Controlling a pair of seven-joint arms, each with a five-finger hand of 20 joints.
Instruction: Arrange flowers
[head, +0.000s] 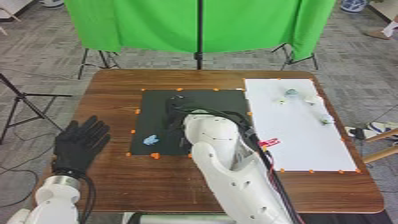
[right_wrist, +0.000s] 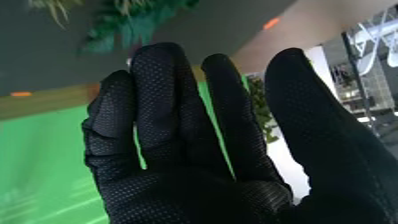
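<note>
A brown wooden table (head: 169, 187) carries a black mat (head: 154, 112) around its middle and, to the right of that, a white sheet (head: 306, 147) that reaches farther toward both the far and the near edge of the table. Small orange marks (head: 138, 111) dot the borders of both. Beside the left border of the sheet is a small red-and-white piece (head: 269, 142); whether it sits on wood or overlaps the sheet is hard to tell. Bare brown wood runs along the front of the table.

Open robot hand (right_wrist: 187, 185), green leaves (right_wrist: 133, 27).
</note>
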